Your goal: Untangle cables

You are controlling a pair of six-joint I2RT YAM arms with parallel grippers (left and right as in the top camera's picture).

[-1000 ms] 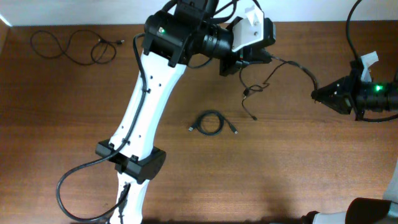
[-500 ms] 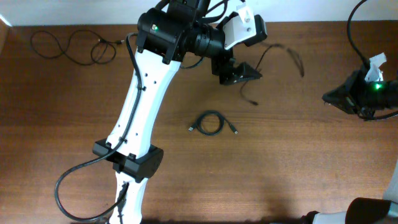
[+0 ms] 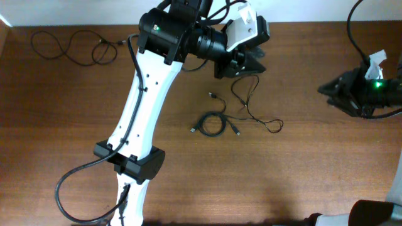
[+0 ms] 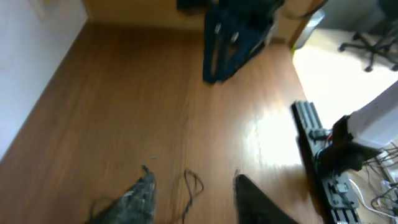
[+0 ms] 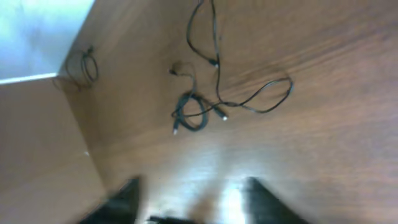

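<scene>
A loose cable lies in wavy loops on the brown table, and it also shows in the right wrist view. One end of it touches a small coiled cable. A third cable lies spread out at the far left. My left gripper hangs open above the loose strand's upper loop, gripping nothing. At the right edge my right gripper stands open and empty, well away from the cables.
The white left arm crosses the table's left-middle, with its base near the front. Thick black robot cables loop beside it. My dark right gripper is over the table's far end in the left wrist view.
Both grippers have opened. The strand that was stretched between them has dropped onto the table beside the coil. The right gripper stayed about where it was.
</scene>
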